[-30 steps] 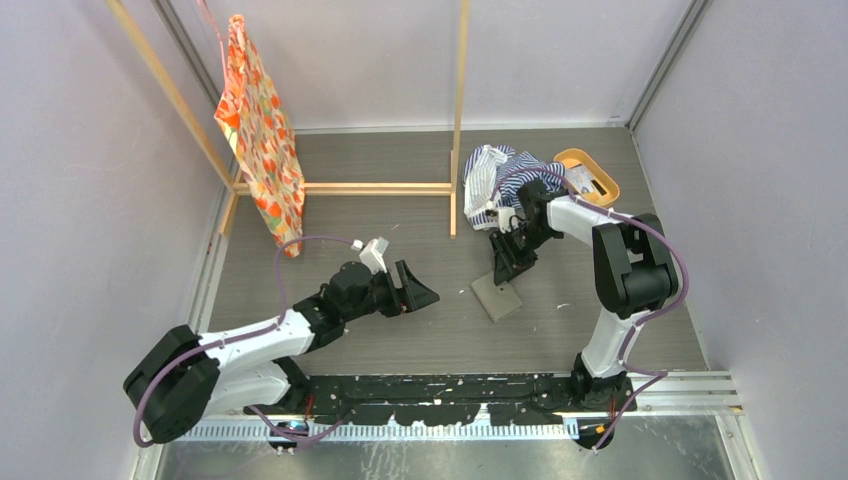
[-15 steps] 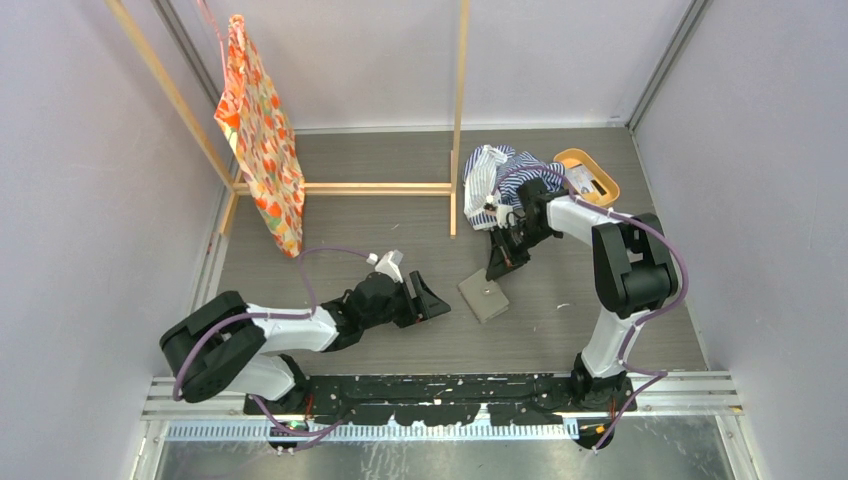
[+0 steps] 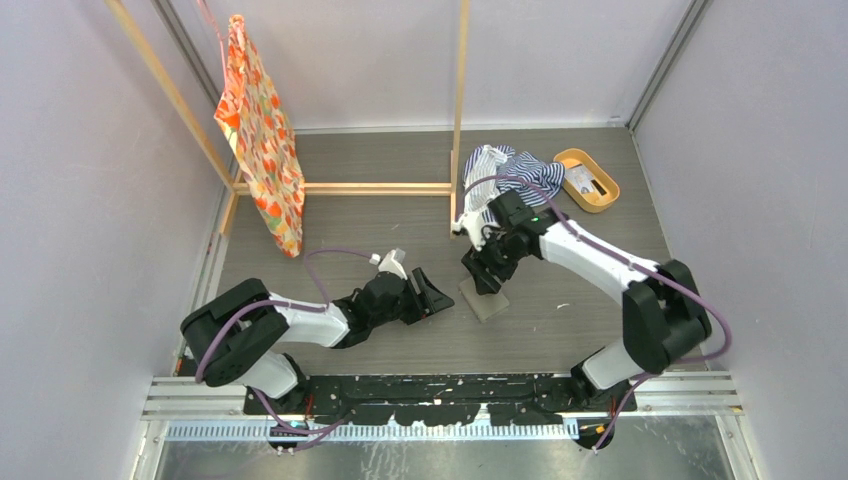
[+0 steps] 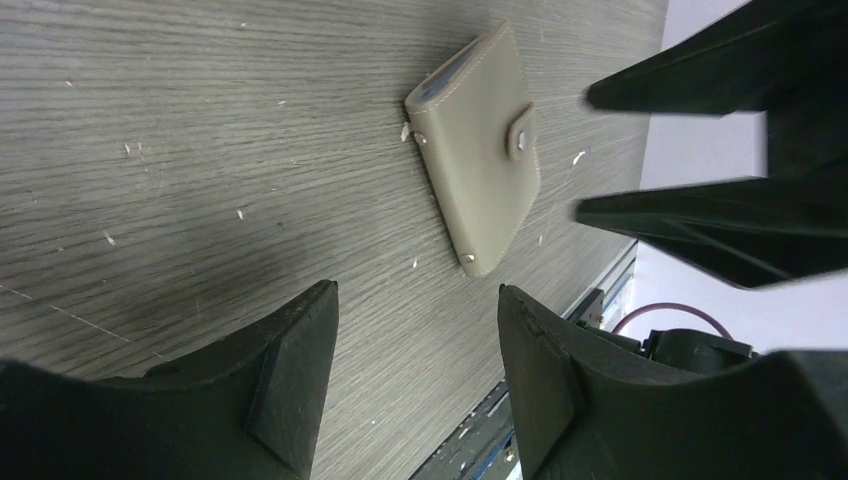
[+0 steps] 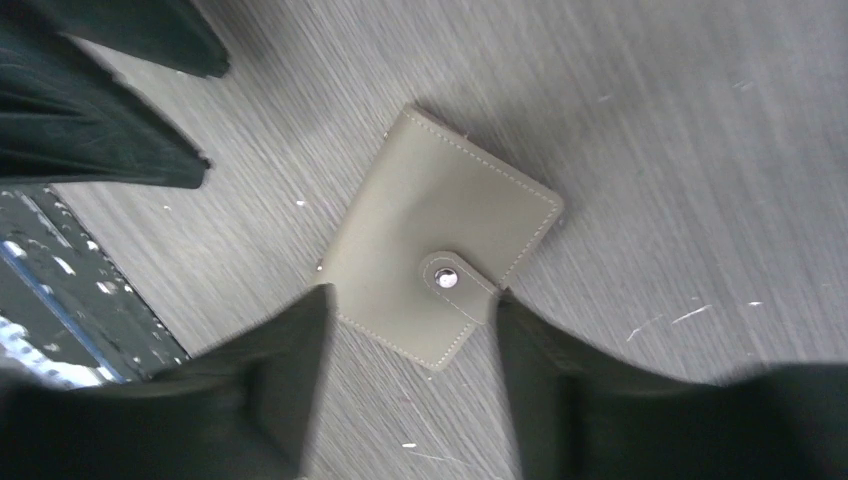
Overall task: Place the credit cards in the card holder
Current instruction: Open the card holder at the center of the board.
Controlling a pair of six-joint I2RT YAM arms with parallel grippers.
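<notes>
Beside the card holder (image 5: 440, 262), the open left gripper (image 4: 417, 300) and open right gripper (image 5: 410, 302) have drawn nearer.

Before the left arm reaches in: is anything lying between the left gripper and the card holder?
Nothing visible: only bare table lies between the open left gripper and the closed card holder. The right gripper hangs close over the holder, off that path.

From above, the right gripper (image 3: 482, 272) covers the far part of the card holder (image 3: 490, 303). The small pieces (image 3: 584, 178) in the orange tray (image 3: 608, 192) are too tiny to name, possibly cards. In the right wrist view, the fingers (image 5: 265, 390) are blurred and cut off by the lower edge. In the left wrist view, a bluish sliver (image 4: 440, 80) at the holder's end is too thin to identify.
</notes>
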